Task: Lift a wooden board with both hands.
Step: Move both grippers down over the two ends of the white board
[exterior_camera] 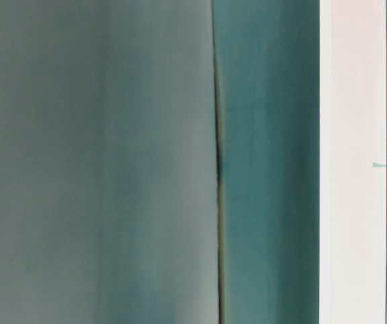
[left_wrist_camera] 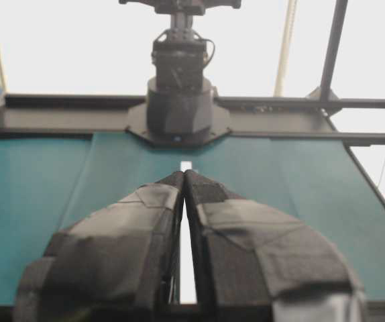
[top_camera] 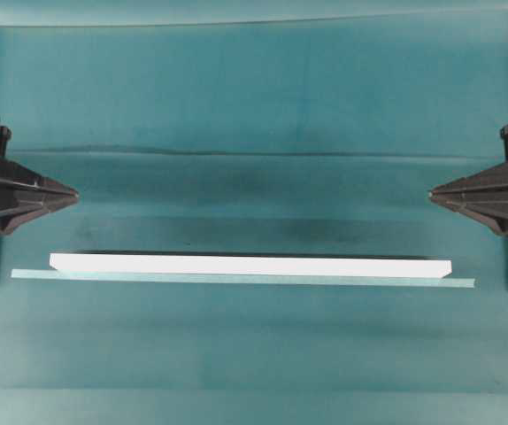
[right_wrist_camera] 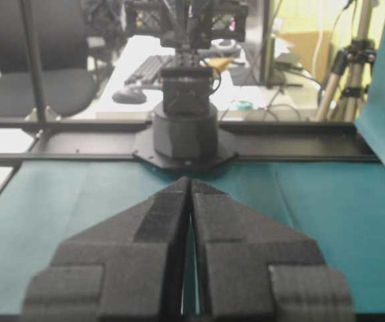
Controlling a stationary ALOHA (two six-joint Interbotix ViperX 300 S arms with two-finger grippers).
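The wooden board (top_camera: pixel 250 265) lay flat on the table (top_camera: pixel 254 97), its long axis running straight from one gripper's side to the other, below and between both jaws. It looked stiff, light and smooth; each end seemed the natural hold. The left gripper (top_camera: pixel 70 197) and right gripper (top_camera: pixel 435 192) kept their jaws nearly closed, holding nothing.

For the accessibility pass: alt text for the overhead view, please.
A long white wooden board lies flat across a teal cloth, a thin pale teal strip along its near edge. The left gripper and right gripper, both shut, point inward from the edges, clear of the board.
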